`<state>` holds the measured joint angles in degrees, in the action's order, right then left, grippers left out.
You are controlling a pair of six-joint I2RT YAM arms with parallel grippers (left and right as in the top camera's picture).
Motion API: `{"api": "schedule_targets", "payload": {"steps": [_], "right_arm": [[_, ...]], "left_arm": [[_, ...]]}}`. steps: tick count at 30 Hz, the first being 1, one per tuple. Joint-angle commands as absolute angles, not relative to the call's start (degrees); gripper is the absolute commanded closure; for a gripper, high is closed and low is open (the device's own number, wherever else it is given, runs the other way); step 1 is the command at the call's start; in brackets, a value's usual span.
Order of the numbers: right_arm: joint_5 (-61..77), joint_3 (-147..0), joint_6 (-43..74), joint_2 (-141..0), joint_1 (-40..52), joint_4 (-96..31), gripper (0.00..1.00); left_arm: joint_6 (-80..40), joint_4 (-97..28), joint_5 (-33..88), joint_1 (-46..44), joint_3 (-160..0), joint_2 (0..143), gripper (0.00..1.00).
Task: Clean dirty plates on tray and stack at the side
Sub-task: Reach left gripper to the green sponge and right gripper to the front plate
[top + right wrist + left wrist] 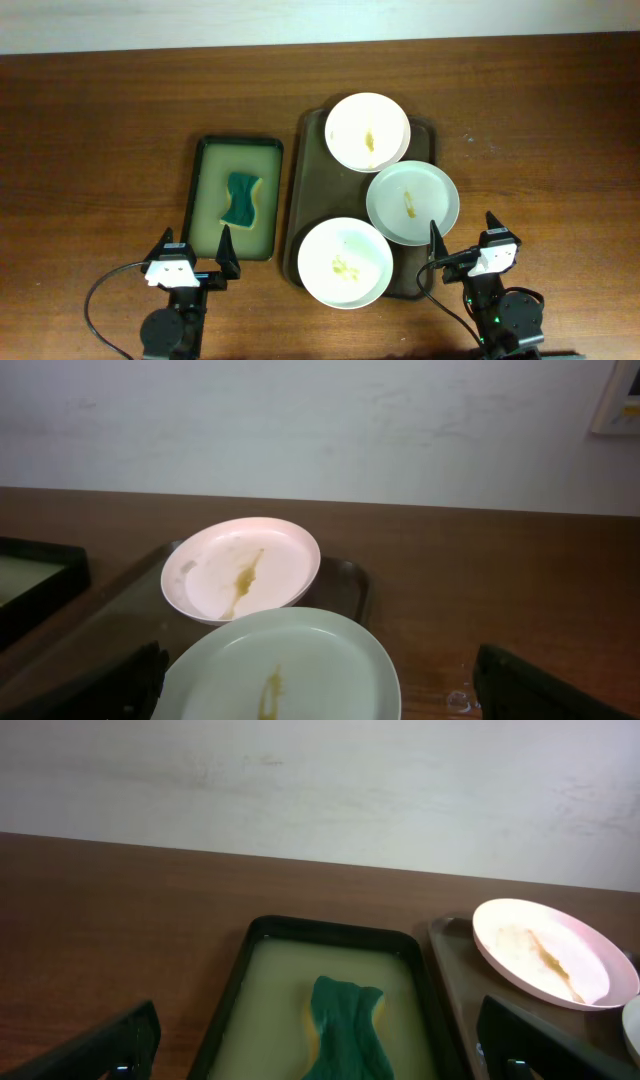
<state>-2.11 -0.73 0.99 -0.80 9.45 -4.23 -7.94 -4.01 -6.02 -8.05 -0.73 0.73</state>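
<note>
Three white plates lie on the dark brown tray [305, 200]: a far plate [367, 131], a middle plate [412, 202] and a near plate [344, 262], each with a yellowish smear. The far plate also shows in the left wrist view [553, 952]. In the right wrist view the far plate [240, 568] and the middle plate [285, 670] both show. My left gripper [196, 255] is open and empty near the front edge, just before the green tray. My right gripper [464, 243] is open and empty, right of the near plate.
A green-lined black-rimmed tray [210, 160] holding a teal sponge [241, 198] stands left of the brown tray; the sponge also shows in the left wrist view [345, 1025]. A few water drops [470, 141] lie on the wooden table right of the brown tray.
</note>
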Motion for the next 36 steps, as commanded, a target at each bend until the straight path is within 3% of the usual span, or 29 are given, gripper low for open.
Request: {"api": "schedule_targets", "payload": {"steps": [1,5,7,8,9,12,14,20,25,30,33,36], "right_arm": [[21.5,-55.44,2.37,-39.29,9.37,-28.18,0.02],[30.02,-55.42,3.44,-39.07,9.37,-25.56,0.02],[29.45,-55.57,3.57,-38.72,9.21,-30.74,0.02],[26.11,-55.44,-1.65,-37.45,8.84,-33.56,0.02],[26.26,-51.79,-7.62,-33.06,8.36,-32.47,0.02],[22.61,-28.88,-4.16,-7.84,7.14,-26.52,0.02],[22.15,-21.17,-4.21,-0.4,6.98,-24.99,0.02],[22.22,-16.93,-4.03,-0.62,7.05,-22.48,0.02],[22.24,-16.93,-4.03,-0.62,7.05,-32.69,0.02],[23.53,-17.17,-3.73,-0.75,7.05,-25.39,0.02],[23.35,-26.46,-1.78,-7.55,7.05,-25.5,0.02],[23.35,-48.14,-1.21,-29.34,7.05,-42.81,0.02]], "left_arm": [[-8.03,-20.51,12.45,-7.81,-52.97,48.05,0.01],[-8.03,-20.88,11.35,-7.81,-52.97,48.12,0.01],[-8.03,-25.17,11.35,-7.81,-52.97,48.31,0.0],[-8.03,-27.83,11.35,-7.81,-52.97,48.31,0.01],[-8.03,-31.2,11.35,-7.81,-52.97,48.31,0.0],[-8.03,-41.58,11.35,-7.81,-52.97,48.31,0.01],[-8.03,-46.13,11.35,-7.81,-52.97,48.31,0.01],[-8.03,-48.77,11.33,-7.81,-52.97,48.31,0.01],[-8.03,-48.77,11.33,-7.81,-52.97,48.31,0.01],[-8.05,-48.77,11.35,-7.81,-52.97,48.31,0.01],[-8.21,-41.01,14.24,-7.81,-52.97,48.34,0.01],[-8.21,-37.19,16.8,-7.84,-58.81,57.06,0.01]]}}
